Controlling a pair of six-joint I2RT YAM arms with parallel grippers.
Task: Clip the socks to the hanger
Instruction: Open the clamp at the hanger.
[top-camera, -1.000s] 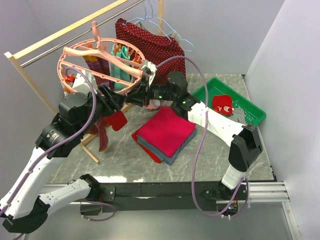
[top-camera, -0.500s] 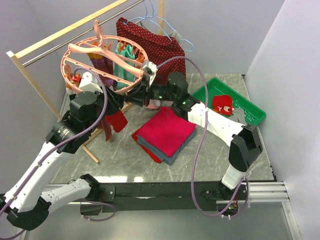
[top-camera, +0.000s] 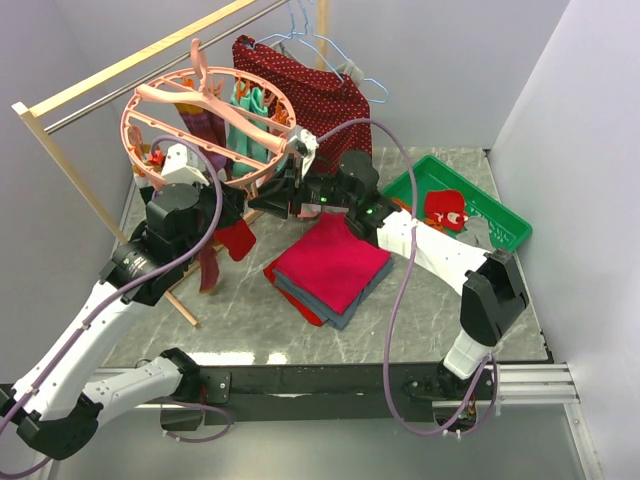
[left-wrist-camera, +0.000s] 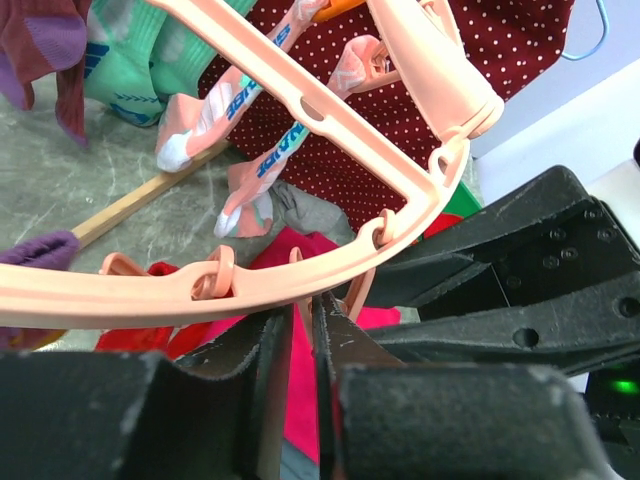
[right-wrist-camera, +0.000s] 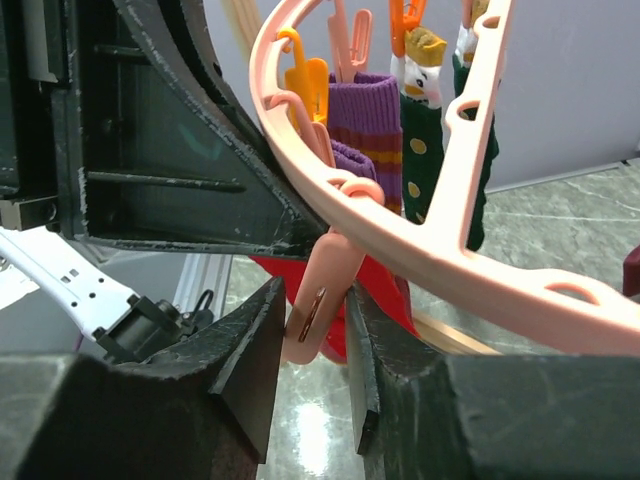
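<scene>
The pink round hanger (top-camera: 180, 100) hangs from the metal rod at the back left, with purple-striped (top-camera: 205, 125) and teal socks (top-camera: 243, 125) clipped to it. A red sock (top-camera: 236, 240) and a maroon sock (top-camera: 207, 268) dangle below its near rim. My left gripper (left-wrist-camera: 302, 312) is shut just under the hanger rim (left-wrist-camera: 150, 300), a thin pink clip leg at its tips. My right gripper (right-wrist-camera: 313, 292) faces it from the right, slightly open around a pink clip (right-wrist-camera: 322, 300) under the rim (right-wrist-camera: 480, 275). Red fabric (right-wrist-camera: 385, 290) shows behind that clip.
A folded red and grey cloth stack (top-camera: 330, 265) lies mid-table. The green bin (top-camera: 500, 215) at right holds a red sock with white marks (top-camera: 445, 210). A dark red dotted garment (top-camera: 300, 85) hangs on blue wire hangers (top-camera: 310, 40). A wooden rack foot (top-camera: 185, 305) crosses the left.
My left arm has moved slightly down and to the right, close under the hanger's near rim. The hanger has tipped and shifted slightly; the maroon sock has swung with it.
</scene>
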